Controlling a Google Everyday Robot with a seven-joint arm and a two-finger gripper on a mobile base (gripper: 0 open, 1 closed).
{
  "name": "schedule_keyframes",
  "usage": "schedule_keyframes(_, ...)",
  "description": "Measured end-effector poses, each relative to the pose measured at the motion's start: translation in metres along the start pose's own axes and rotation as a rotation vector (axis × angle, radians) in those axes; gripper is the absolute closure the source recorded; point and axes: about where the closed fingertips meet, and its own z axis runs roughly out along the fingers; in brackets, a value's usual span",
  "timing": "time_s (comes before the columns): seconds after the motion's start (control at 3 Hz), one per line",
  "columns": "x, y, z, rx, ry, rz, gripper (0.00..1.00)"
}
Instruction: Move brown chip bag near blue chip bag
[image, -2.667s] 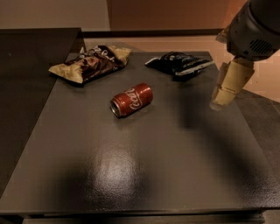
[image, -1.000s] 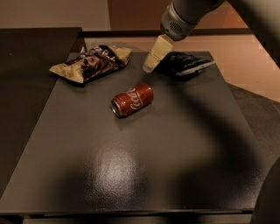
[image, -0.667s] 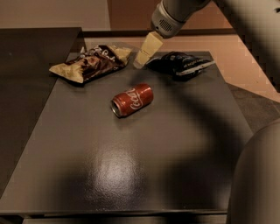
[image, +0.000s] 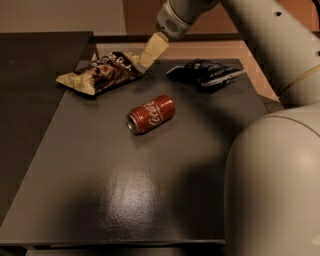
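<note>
The gripper (image: 146, 61) is over the far edge of the dark counter (image: 125, 195), at the right end of the brown chip bag (image: 102, 74). Its tip is just above this end or touching it, and I cannot tell which. I also cannot tell if the gripper is wide or narrow. The brown chip bag lies flat near the far left corner of the counter. The blue chip bag (image: 205, 72) lies near the far right corner, apart from the brown one. A red Coca-Cola can (image: 150, 114) lies on its side between them, nearer to the middle of the counter. The pale robot arm (image: 270, 45) comes from the right side.
</note>
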Motion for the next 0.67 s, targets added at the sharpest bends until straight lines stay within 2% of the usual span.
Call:
schedule_keyframes(0.33, -0.012, -0.01, 0.018, -0.027, -0.017, 0.025, 0.0)
schedule_keyframes(0.67, -0.018, -0.019, 0.043, -0.049, -0.005, 0.047, 0.0)
